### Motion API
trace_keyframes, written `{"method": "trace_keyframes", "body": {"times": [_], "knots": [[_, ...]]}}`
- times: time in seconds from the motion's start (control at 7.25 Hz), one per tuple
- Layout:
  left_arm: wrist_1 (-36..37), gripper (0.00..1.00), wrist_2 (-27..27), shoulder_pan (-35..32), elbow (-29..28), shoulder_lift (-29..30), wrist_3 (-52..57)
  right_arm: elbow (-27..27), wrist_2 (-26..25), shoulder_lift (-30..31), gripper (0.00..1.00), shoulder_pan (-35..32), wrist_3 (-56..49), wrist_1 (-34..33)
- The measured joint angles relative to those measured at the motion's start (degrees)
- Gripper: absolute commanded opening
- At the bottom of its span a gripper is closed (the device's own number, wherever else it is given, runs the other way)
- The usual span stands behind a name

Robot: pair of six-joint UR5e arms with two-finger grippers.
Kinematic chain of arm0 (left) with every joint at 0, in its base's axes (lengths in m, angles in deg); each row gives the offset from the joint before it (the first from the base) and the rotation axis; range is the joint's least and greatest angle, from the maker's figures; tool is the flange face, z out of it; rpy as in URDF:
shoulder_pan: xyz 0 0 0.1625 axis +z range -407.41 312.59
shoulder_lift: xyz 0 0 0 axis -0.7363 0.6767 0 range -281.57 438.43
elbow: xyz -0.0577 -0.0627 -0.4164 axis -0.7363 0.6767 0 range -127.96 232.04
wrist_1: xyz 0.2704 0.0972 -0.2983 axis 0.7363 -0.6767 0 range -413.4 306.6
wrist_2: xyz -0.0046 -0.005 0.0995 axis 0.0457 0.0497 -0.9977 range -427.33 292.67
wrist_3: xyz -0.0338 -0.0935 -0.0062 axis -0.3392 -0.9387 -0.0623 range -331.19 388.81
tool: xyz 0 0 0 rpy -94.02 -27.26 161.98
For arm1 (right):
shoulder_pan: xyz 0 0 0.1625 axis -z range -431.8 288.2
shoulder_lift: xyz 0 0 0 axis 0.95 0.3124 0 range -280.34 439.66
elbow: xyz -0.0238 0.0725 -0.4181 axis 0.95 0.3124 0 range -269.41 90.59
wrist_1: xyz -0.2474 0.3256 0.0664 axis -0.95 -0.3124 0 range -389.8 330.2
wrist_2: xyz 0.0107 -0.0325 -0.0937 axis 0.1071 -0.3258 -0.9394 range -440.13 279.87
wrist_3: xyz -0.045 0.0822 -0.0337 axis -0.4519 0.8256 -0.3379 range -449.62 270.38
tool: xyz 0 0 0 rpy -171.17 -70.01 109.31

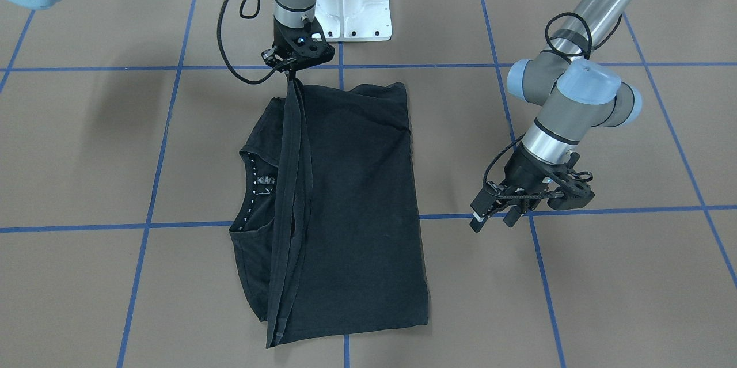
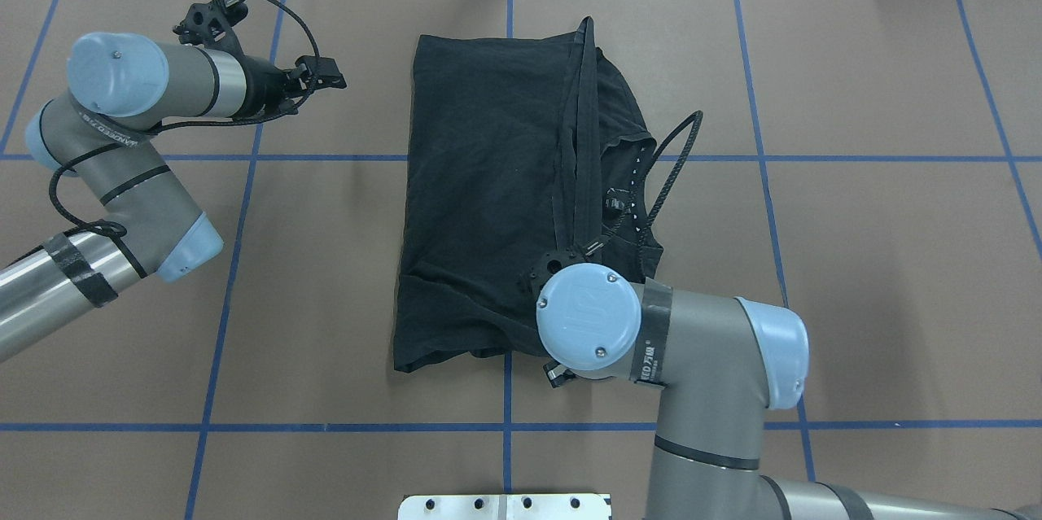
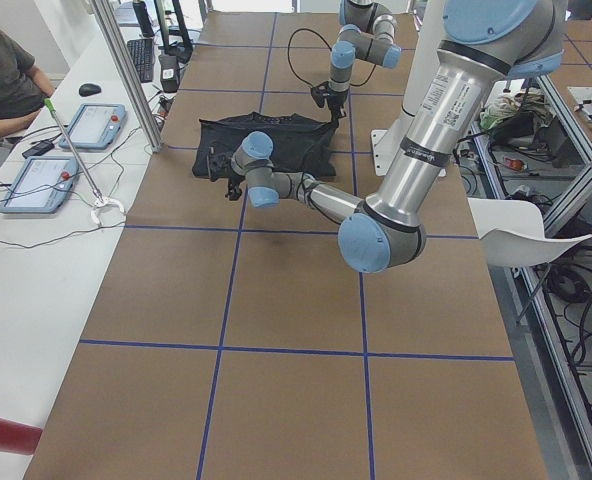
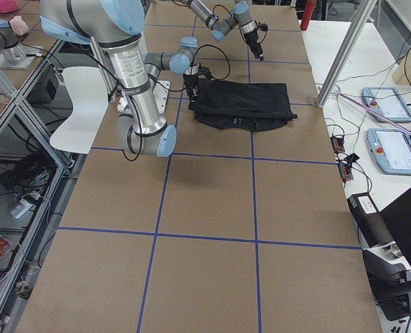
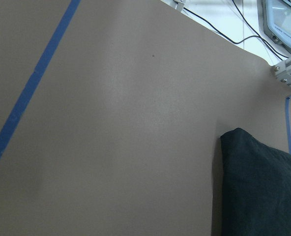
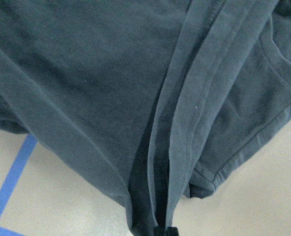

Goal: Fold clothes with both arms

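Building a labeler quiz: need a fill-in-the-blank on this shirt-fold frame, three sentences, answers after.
1. The gripper pinching the raised edge of the black T-shirt belongs to the robot's ____ arm.
2. The left gripper hovers beside the shirt, open and holding ____.
3. The table is marked into squares by ____ tape lines.
Answers: right; nothing; blue.

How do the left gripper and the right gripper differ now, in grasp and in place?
The right gripper is shut on a lifted edge of the black T-shirt; the left gripper is open and holds nothing. The right gripper points down over one end of the shirt; the left gripper is tilted, beside the shirt and apart from it. Both are black and two-fingered.
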Motion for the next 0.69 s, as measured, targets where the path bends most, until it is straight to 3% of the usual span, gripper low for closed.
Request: {"method": "trace_keyframes", "body": {"times": [0.28, 0.41, 0.55, 0.69], "knots": [[0.2, 1.00, 0.1, 0.0, 0.8, 0.0, -1.2, -1.9, 0.4, 4.8, 0.00, 3.0, 15.4, 0.4], [0.3, 1.00, 0.1, 0.0, 1.0, 0.0, -1.4, -2.1, 0.9, 6.1, 0.27, 3.8, 19.2, 1.6], [0.4, 1.00, 0.1, 0.1, 1.0, 0.0, -1.5, -2.3, 1.5, 6.9, 0.99, 3.8, 20.6, 2.3], [0.4, 1.00, 0.0, 0.1, 1.0, 0.0, -1.5, -2.5, 2.0, 7.2, 1.00, 3.4, 21.0, 2.5]]}}
